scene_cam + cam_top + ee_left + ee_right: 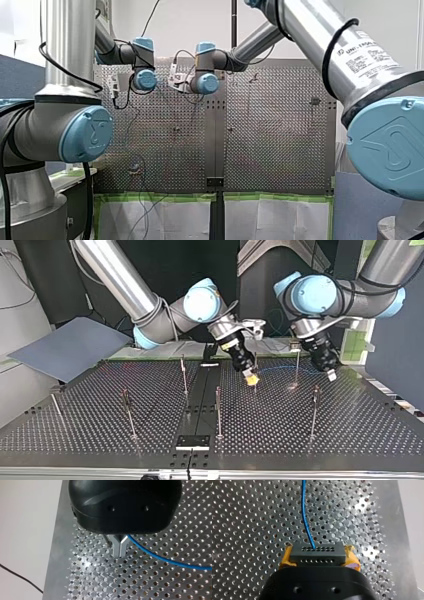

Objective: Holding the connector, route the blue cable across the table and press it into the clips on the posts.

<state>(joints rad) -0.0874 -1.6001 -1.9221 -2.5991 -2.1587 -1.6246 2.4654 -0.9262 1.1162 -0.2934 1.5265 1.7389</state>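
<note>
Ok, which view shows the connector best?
Right wrist view: the connector sits close, clamped in my right arm's yellow-padded jaws, blue cable leaving it. In the top view it is too small to make out; the front view hides it; the left wrist view shows only cable.

blue cable cut off at left wrist view's edge, post clips too small to tell

Cable blue; connector dark grey, dotted rows; pads yellow, perhaps orange-tinged; table silver, perforated.
</note>
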